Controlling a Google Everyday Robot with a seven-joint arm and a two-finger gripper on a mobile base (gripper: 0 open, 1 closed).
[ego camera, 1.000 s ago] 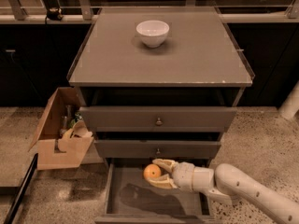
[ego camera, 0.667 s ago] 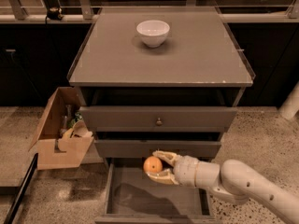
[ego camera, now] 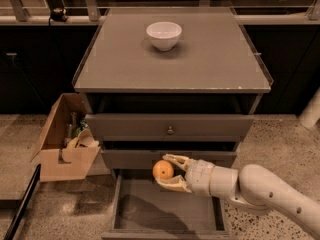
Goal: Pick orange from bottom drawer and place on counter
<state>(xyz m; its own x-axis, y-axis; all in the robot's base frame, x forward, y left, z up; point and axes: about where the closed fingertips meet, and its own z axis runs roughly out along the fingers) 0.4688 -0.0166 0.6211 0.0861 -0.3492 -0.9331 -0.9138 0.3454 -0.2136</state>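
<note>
My gripper [ego camera: 169, 171] low centre, fingers pinching the orange [ego camera: 162, 170] above the open drawer [ego camera: 165, 211], grey counter [ego camera: 215, 59] up top carrying a white bowl [ego camera: 163, 35], cardboard box [ego camera: 62, 156] left on speckled floor [ego camera: 282, 139].

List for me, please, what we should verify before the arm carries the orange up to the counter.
1. Grasp: ok. The end effector is shut on the orange, one finger above it and one below.
2. Orange off the bottom drawer floor: ok. It hangs over the open drawer.
3. Gap to the middle drawer front: cannot tell from this view.
4. Height: not ok yet. The orange is well below the counter; backing out before rising seems wise.
5. Landing spot: ok. There is bare top in front of the white bowl.
</note>
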